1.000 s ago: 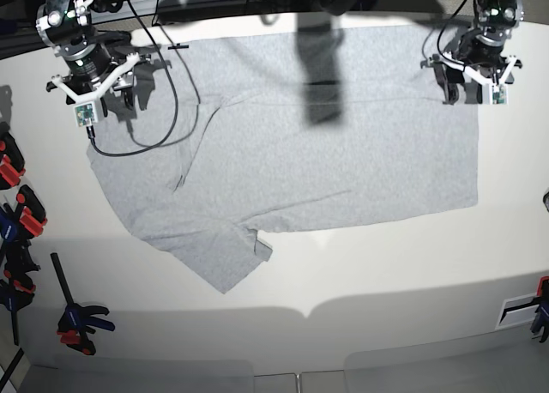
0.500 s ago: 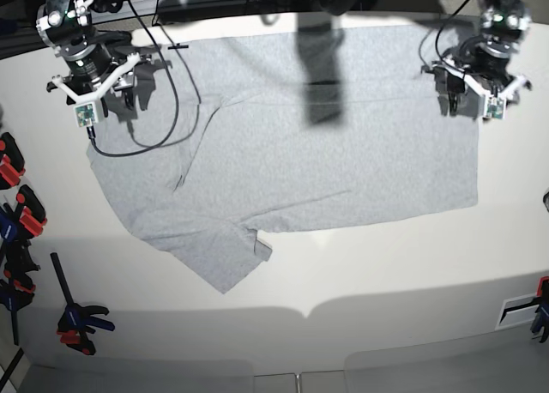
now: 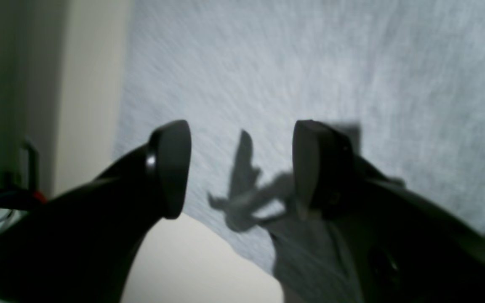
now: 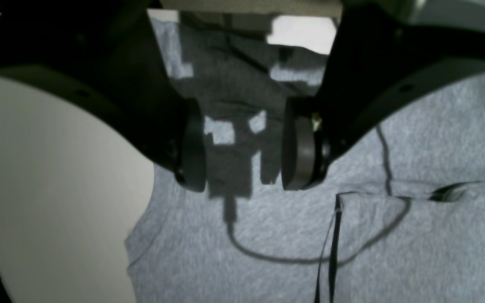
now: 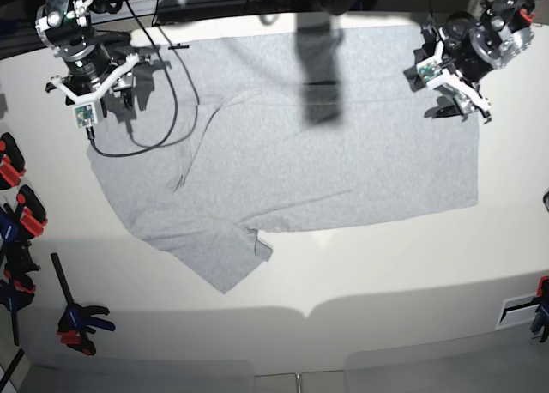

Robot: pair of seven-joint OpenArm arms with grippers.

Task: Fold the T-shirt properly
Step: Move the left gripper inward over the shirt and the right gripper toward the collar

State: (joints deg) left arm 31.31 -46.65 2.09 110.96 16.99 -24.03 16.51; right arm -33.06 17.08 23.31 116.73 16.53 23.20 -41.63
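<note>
The T-shirt (image 5: 326, 161) lies spread flat on the pale table, plain grey side up, with one sleeve pointing to the near left. My right gripper (image 5: 123, 101) hovers open over the shirt's far-left corner, and its pads (image 4: 192, 143) straddle shaded grey cloth (image 4: 394, 235) with nothing between them. My left gripper (image 5: 435, 93) is open and twisted but still pointing mostly down above the shirt's far-right corner. In the left wrist view this gripper (image 3: 240, 168) hangs over the edge of the cloth (image 3: 310, 63), holding nothing.
A black cable (image 5: 163, 136) from the right arm loops across the shirt's left shoulder, visible only as a shadow (image 4: 335, 252) in the right wrist view. Red-and-black clamps (image 5: 13, 204) line the left table edge, and another clamp (image 5: 81, 320) lies near the front left.
My left gripper has twisted, still pointing mostly down, and shifted slightly up and to the left at the shirt's far-right corner. The right gripper and the shirt have not moved.
</note>
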